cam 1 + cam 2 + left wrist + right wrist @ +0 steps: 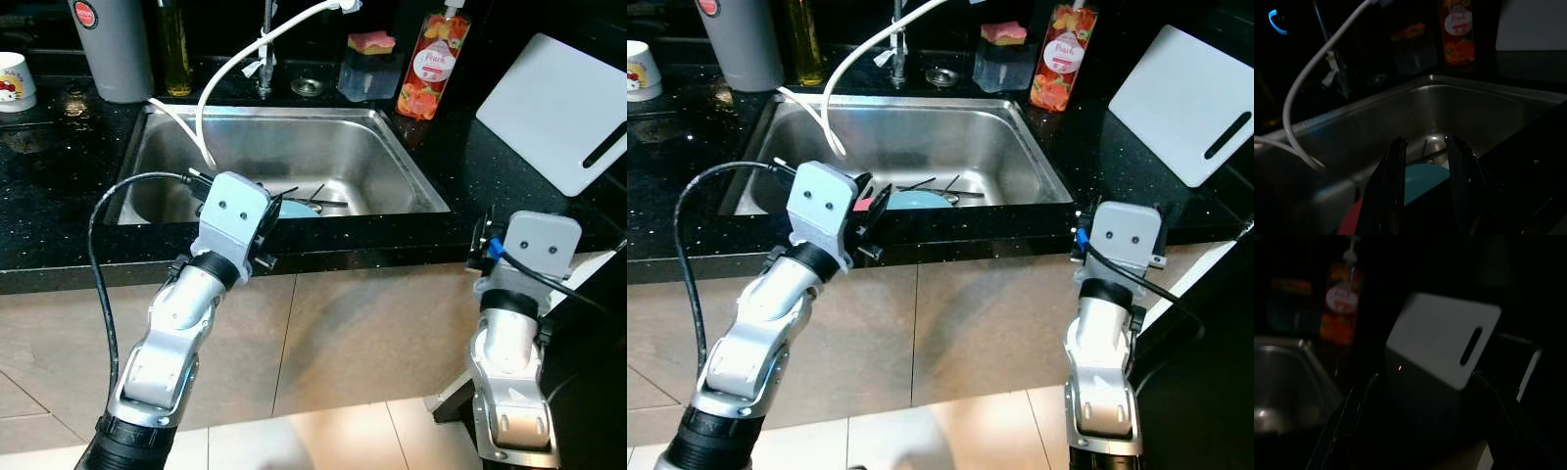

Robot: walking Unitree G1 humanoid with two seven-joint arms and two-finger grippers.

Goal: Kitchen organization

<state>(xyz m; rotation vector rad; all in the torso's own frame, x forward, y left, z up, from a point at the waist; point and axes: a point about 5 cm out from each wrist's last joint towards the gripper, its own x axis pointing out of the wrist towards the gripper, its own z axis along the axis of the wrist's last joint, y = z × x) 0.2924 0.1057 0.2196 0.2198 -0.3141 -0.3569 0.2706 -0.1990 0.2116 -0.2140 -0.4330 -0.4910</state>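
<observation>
From the head camera, the left gripper (pixel 872 217) sat right at the front edge of the stainless sink (pixel 392 147), its black fingers poking over the dark countertop (pixel 59 235) toward a teal plate (pixel 919 201) lying in the basin with a few utensils (pixel 936 186) just past it. The right gripper (pixel 482 245) was moving at the counter's front edge too, well off to the side of the sink, with a white cutting board (pixel 558 108) ahead of it on the counter. Behind the sink stood a peach soap bottle (pixel 431 64), a sponge (pixel 371 42) on a clear holder, a grey canister (pixel 113 49) and a white mug (pixel 15 78), and a white hose (pixel 235 69) looped down into the basin. Left wrist view (pretty dark) showed the two fingers (pixel 1393 181) parted with nothing between them, the teal plate just beyond the tips and a bit of something red (pixel 1349 220) beside one finger. Right wrist view was darker still: fingers (pixel 1352 416) spread wide apart, empty, the cutting board straight ahead between them and the soap bottle off to one side.
</observation>
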